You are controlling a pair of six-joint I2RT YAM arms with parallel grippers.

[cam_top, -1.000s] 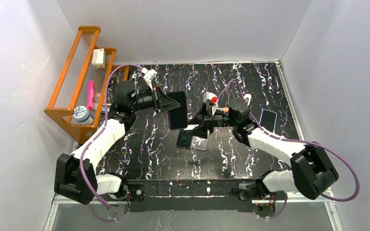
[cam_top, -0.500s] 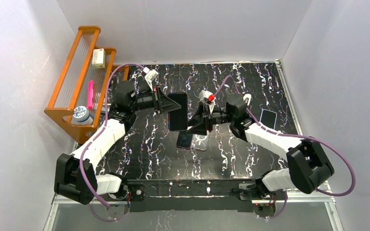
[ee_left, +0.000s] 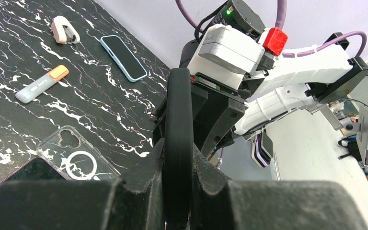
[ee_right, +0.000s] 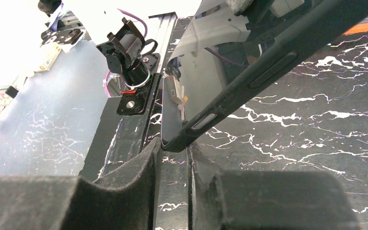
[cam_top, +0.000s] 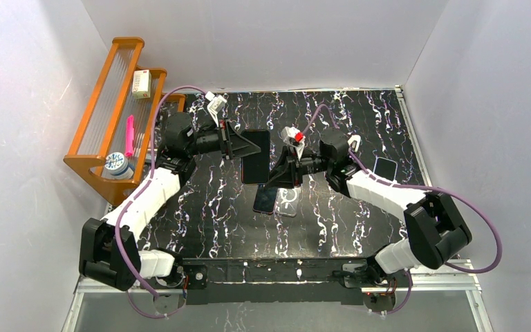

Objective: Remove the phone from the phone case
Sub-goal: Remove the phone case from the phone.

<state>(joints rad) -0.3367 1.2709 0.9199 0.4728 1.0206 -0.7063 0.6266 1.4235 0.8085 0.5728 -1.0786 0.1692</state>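
The phone is in the air above the middle of the worktop. The left gripper holds it and is closed firmly on its two flat faces from the left side. It is a flat, dark phone with a glossy screen that gives reflections. It sits in a black case with a thick, matte rim. On the long side of this rim there is one long raised button cover and one short open slot. The right gripper is at the lower corner of the phone. Its jaws stand narrow, with the corner just at the mouth between them, but I cannot tell whether they press on it. Under the phone, on the worktop, lies a second phone, also dark, and just beside it a clear case with a white ring on its back. More to the right lies a third phone with a light blue rim, and a marker with an orange cap lies on the worktop too.
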